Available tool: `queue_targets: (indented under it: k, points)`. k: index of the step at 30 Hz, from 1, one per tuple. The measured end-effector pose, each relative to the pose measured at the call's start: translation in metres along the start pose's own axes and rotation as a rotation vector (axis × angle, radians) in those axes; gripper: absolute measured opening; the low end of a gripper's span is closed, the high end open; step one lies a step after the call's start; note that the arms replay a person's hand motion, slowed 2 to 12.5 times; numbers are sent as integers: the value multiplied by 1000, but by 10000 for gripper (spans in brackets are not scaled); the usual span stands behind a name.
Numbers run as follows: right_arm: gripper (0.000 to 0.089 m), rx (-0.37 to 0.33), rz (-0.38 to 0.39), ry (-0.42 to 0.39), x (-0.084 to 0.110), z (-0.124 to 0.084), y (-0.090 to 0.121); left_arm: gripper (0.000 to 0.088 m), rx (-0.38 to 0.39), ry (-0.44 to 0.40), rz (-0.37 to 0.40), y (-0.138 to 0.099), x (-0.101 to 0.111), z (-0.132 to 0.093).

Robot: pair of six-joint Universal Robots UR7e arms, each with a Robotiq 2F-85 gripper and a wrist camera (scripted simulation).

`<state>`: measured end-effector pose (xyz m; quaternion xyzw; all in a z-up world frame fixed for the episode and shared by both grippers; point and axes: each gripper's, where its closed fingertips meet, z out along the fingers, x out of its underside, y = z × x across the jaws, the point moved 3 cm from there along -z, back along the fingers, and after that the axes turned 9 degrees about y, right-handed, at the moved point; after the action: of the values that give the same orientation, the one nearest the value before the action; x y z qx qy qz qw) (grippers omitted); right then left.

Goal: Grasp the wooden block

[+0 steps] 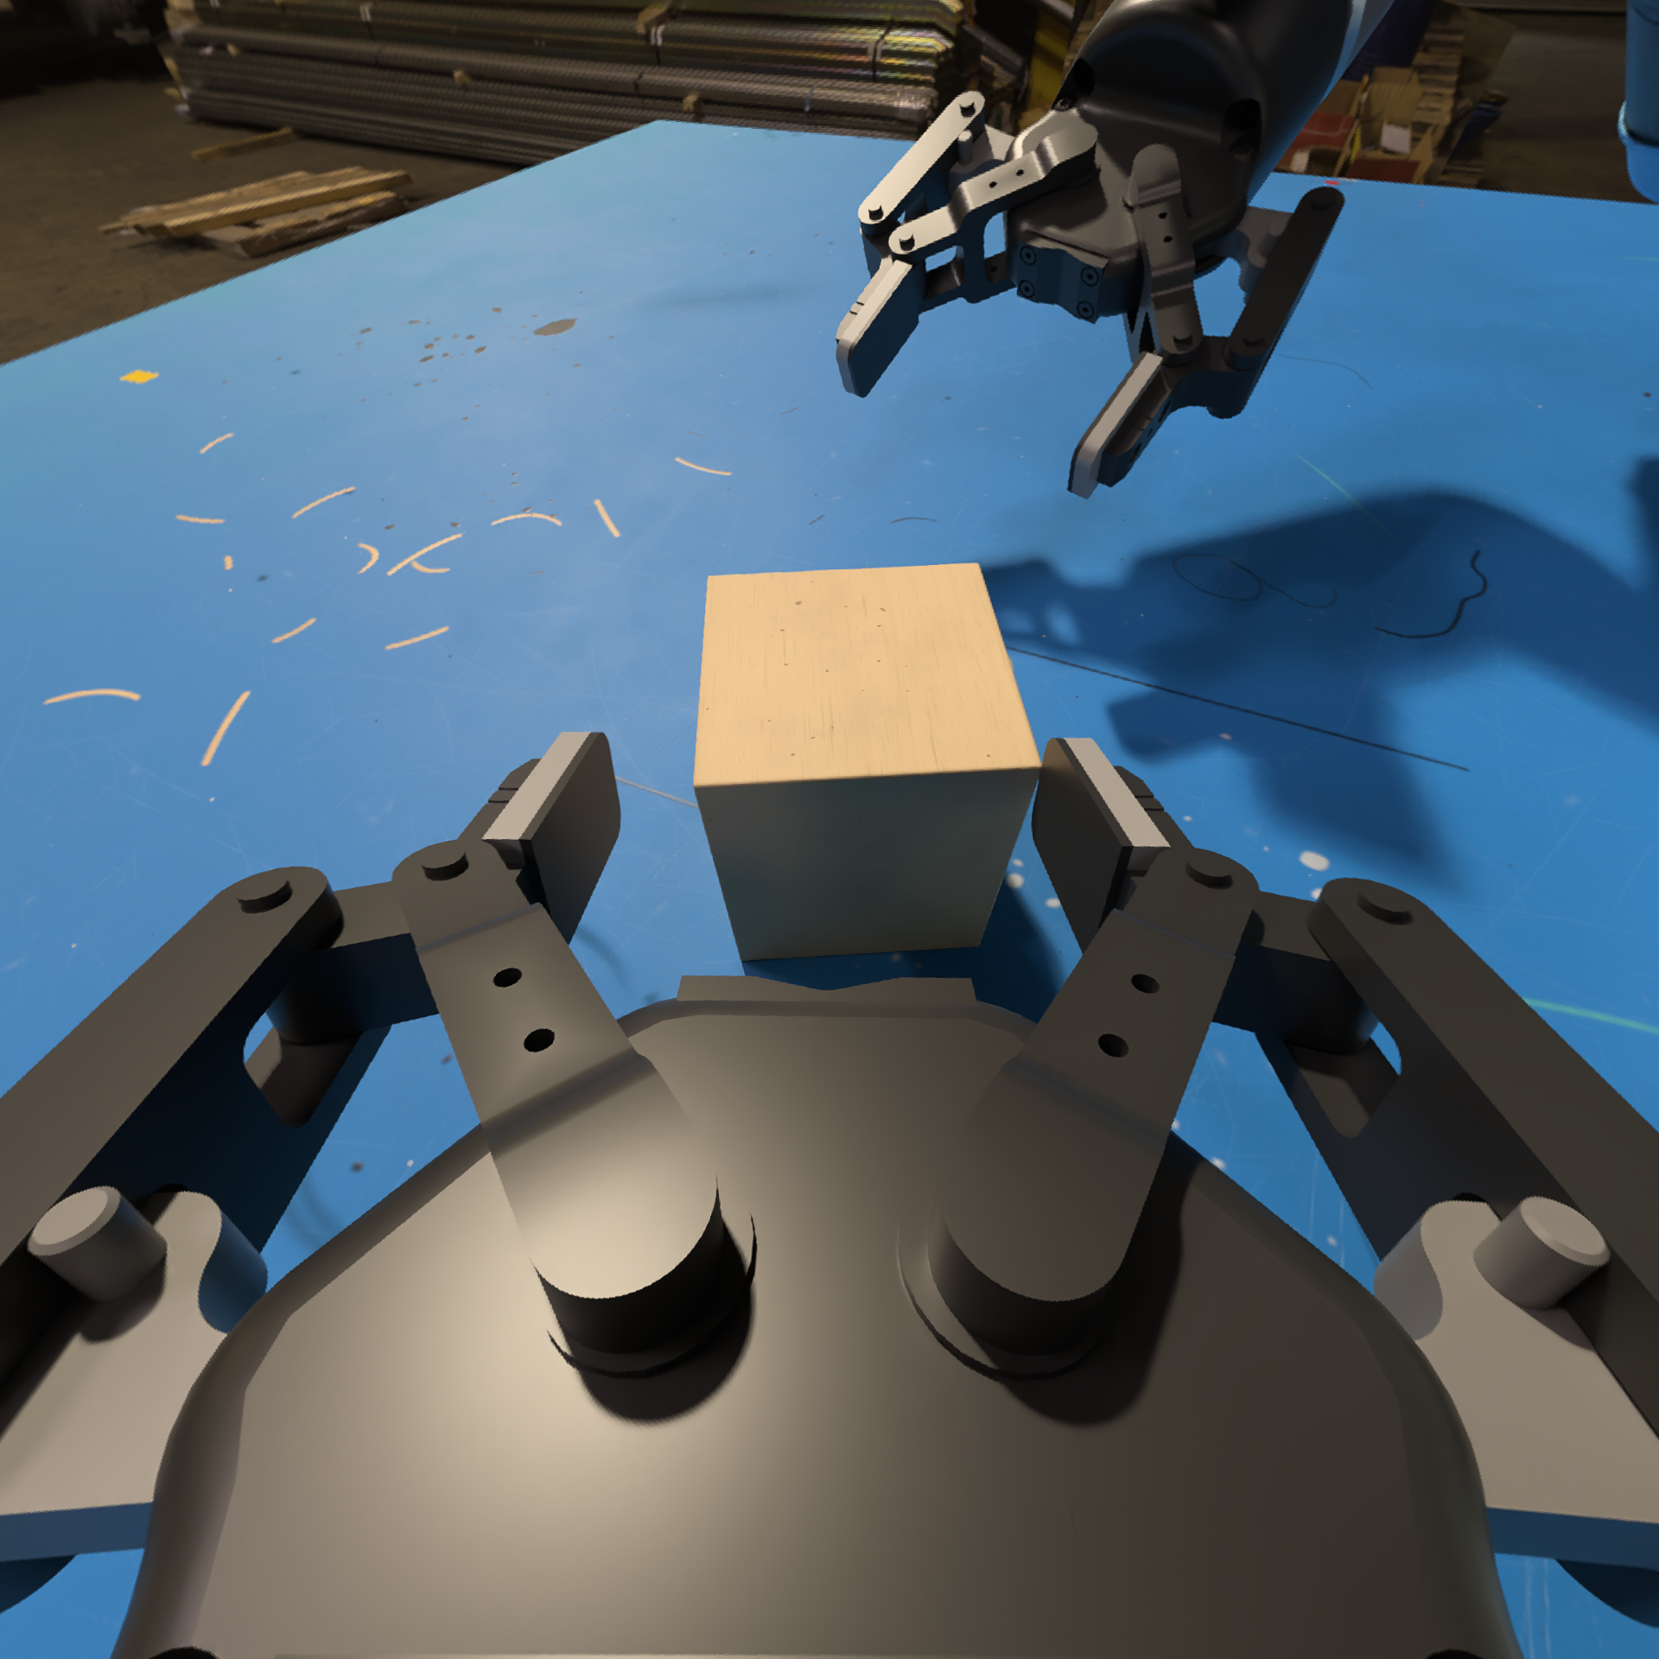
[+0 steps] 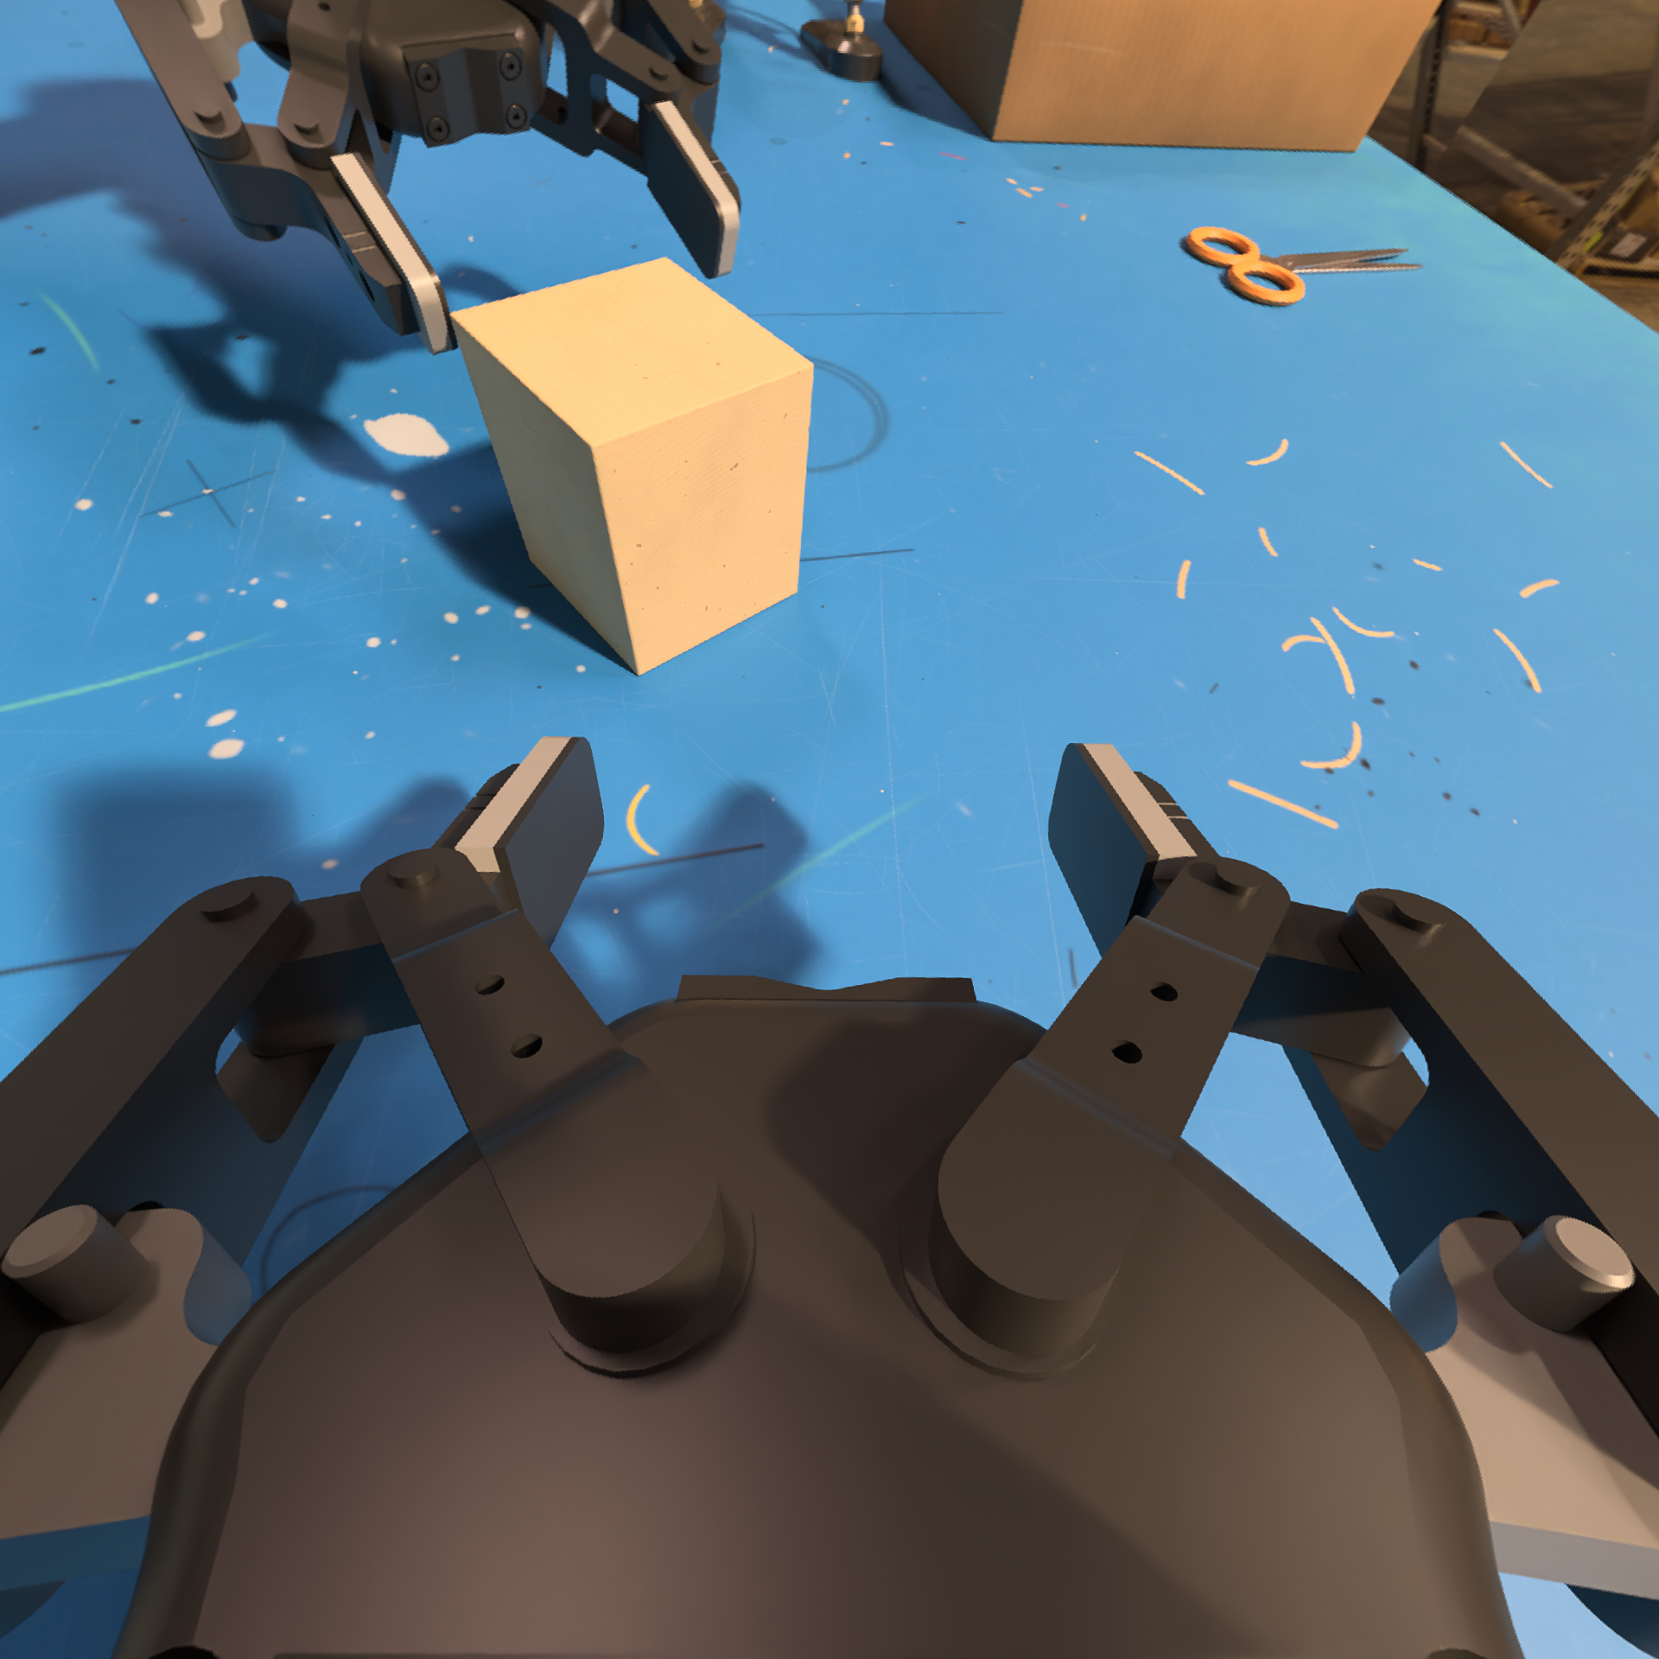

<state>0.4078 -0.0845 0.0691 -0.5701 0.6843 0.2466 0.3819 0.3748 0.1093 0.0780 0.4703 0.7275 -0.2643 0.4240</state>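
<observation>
A pale wooden block [image 1: 862,718] stands upright on the blue table [image 1: 404,296]. My left gripper [image 1: 826,785] is open, low over the table, with its fingers on either side of the block's near end; the right finger is very close to the block's side. In the right wrist view the block [image 2: 664,449] stands ahead and slightly left of my right gripper [image 2: 830,794], which is open, empty and well short of it. The left gripper [image 2: 574,274] shows behind the block there. The right gripper [image 1: 978,413] hangs open above the table beyond the block in the left wrist view.
Orange-handled scissors [image 2: 1248,265] lie at the far right, and a large cardboard box [image 2: 1167,72] stands at the table's far end beside a small black foot [image 2: 848,49]. Wood shavings [image 2: 1338,664] are scattered on the table. Stacked lumber [image 1: 539,54] lies beyond the table edge.
</observation>
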Motion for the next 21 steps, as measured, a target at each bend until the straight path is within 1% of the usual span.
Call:
queue_targets:
  k: [2,3,4,6,10,14,17,21]
  points:
    - [854,-13,-18,12,-2,3,0,803,-3,8,-17,1,1,1]
    - [854,-21,-27,17,-3,5,0,776,1,9,-25,1,0,2]
    - [854,-30,-35,22,-4,6,0,779,7,11,-32,0,0,3]
    - [854,-50,-48,32,-5,9,1,754,26,18,-47,-2,0,4]
    - [854,-92,-56,53,-6,15,2,751,59,56,-81,-6,4,10]
    - [851,-125,-55,64,-7,19,4,760,77,91,-96,-10,7,14]
    - [841,-134,-57,69,-7,22,6,765,84,109,-92,-12,7,17]
    - [830,-115,-67,74,-7,24,5,773,79,142,-84,-13,9,21]
